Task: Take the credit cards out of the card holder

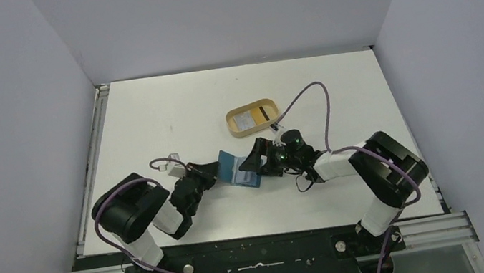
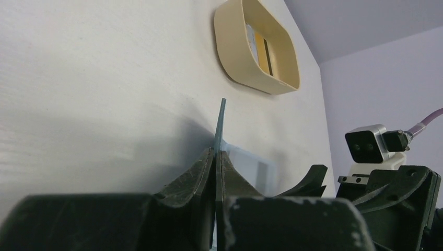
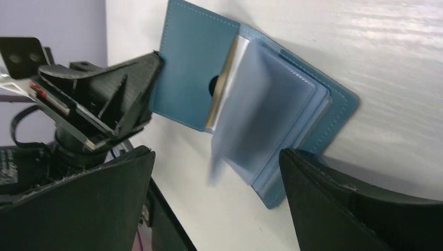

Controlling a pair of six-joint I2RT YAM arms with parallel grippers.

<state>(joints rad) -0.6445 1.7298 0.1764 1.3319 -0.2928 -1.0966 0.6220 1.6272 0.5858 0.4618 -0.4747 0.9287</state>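
Note:
The teal card holder point(image 1: 230, 161) lies open on the table between the two arms. My left gripper point(image 1: 210, 174) is shut on its raised cover flap, which shows as a thin teal edge point(image 2: 220, 125) between the fingers point(image 2: 201, 172). In the right wrist view the holder point(image 3: 190, 73) shows fanned pale sleeves point(image 3: 266, 120) and a tan card edge point(image 3: 223, 83) in a slot. My right gripper point(image 3: 217, 198) is open and empty, its jaws either side of the holder's near corner. A whitish card point(image 1: 244, 119) and a gold card with a dark stripe point(image 1: 261, 113) lie in the tan tray.
The tan oval tray point(image 1: 255, 131) stands just behind the holder and shows in the left wrist view point(image 2: 230, 52). The right wrist's purple cable point(image 1: 325, 106) loops over the table. Grey walls close in the table on three sides.

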